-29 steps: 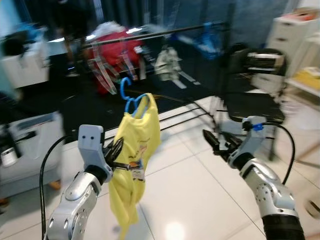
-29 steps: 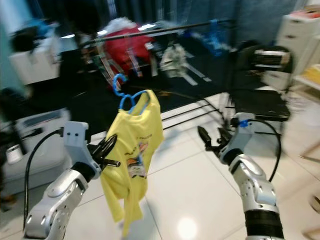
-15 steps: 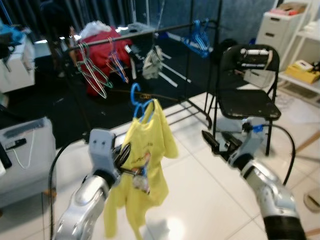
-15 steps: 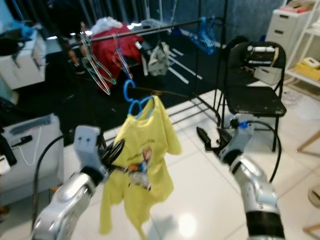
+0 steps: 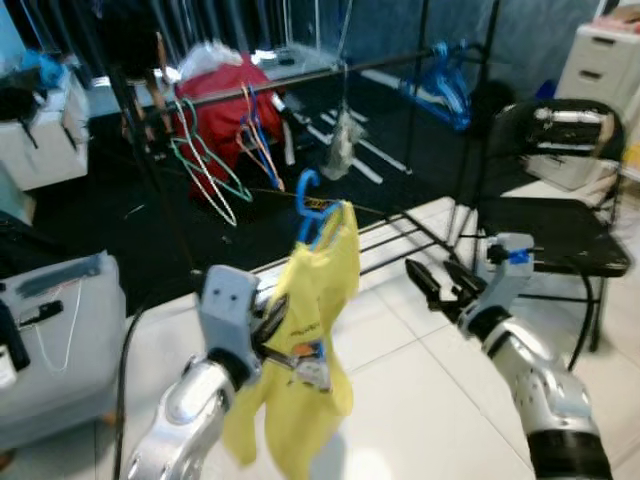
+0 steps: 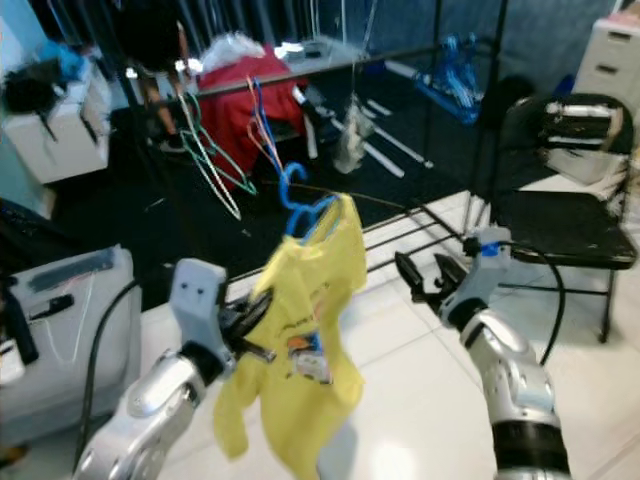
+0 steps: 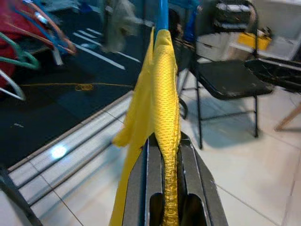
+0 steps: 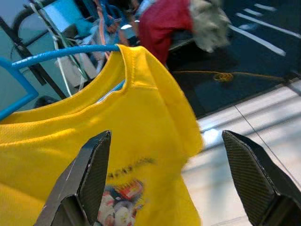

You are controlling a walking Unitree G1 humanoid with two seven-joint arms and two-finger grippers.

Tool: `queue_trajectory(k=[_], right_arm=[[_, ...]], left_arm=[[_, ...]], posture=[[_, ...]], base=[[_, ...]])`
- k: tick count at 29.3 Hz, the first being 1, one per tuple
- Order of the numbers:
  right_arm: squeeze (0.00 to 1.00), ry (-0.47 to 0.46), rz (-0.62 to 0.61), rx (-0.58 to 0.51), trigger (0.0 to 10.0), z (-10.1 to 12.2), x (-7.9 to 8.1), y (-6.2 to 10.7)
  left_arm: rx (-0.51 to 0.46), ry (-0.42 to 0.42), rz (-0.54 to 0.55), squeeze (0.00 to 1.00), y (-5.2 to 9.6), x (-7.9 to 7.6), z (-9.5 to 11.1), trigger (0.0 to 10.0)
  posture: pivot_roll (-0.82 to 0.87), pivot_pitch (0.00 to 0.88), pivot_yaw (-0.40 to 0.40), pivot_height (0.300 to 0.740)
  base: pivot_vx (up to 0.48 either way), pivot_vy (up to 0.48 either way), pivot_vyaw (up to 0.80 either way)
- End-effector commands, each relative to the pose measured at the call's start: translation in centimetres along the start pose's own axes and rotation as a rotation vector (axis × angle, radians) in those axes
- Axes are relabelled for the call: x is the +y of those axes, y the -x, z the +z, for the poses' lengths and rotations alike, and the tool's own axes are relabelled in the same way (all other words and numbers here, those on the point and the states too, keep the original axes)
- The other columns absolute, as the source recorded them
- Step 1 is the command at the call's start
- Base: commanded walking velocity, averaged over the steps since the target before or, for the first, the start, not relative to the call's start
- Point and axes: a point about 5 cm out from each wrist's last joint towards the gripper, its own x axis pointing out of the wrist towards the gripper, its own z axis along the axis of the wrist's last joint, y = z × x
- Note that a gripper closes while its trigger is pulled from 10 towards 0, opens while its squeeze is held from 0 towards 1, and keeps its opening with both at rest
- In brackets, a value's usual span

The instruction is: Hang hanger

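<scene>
The left gripper [image 5: 272, 322] is clamped on the yellow shirt [image 5: 318, 330], which hangs on a blue hanger [image 5: 312, 205]; in the left wrist view the two black fingers [image 7: 148, 188] pinch a fold of the fabric edge-on, with the hanger rising straight above them. Gripping through the cloth low down, rather than at the hook, leaves the hook free and upright, which is probably the point: it has to go over the rail [image 5: 300, 80] unobstructed. The shirt and hanger are held out in front of the robot, above the white tiled floor [image 5: 400, 400], well short of the black rack, whose rail runs across the far side of the scene with other hangers [image 5: 215, 165] and a bunch of blue ones [image 5: 450, 85] already on it. The right gripper [image 5: 432, 285] hovers beside the shirt with its fingers spread wide apart and nothing between them; the right wrist view looks straight at the shirt's collar, so it seems poised to steady or take the hanger. A black folding chair [image 5: 570, 220] stands to the right of the rack, near the right arm, and could crowd the approach.
</scene>
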Motion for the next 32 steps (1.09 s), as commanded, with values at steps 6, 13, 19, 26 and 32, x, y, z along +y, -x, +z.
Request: queue_trajectory(k=[6, 13, 19, 26, 32], right_arm=[[0.00, 0.003, 0.017, -0.003, 10.0, -0.23, 0.51, -0.23], [0.00, 0.000, 0.021, -0.003, 10.0, -0.35, 0.52, -0.23], [0.00, -0.001, 0.022, -0.001, 10.0, -0.42, 0.51, -0.23], [0.00, -0.001, 0.025, -0.001, 10.0, -0.49, 0.55, -0.19], [0.00, -0.002, 0.025, -0.003, 10.0, -0.41, 0.59, -0.20]], left_arm=[[-0.012, -0.028, 0.027, 0.00, 0.22, 0.28, 0.41, 10.0], [0.000, -0.044, 0.017, 0.00, 0.30, -0.01, 0.21, 10.0], [0.004, -0.048, 0.012, 0.00, 0.38, -0.15, 0.12, 10.0], [0.006, -0.046, 0.013, 0.00, 0.41, -0.17, 0.11, 10.0], [0.005, -0.043, 0.022, 0.00, 0.34, -0.01, 0.21, 10.0]], posture=[[-0.11, 0.000, 0.051, 0.740], [-0.11, 0.000, 0.053, 0.740], [-0.11, 0.000, 0.054, 0.740], [-0.11, 0.000, 0.054, 0.740], [-0.11, 0.000, 0.055, 0.740]], base=[[0.415, -0.151, 0.00], [0.116, -0.432, 0.00], [0.000, -0.475, 0.00], [0.000, -0.480, 0.00], [0.000, -0.480, 0.00]])
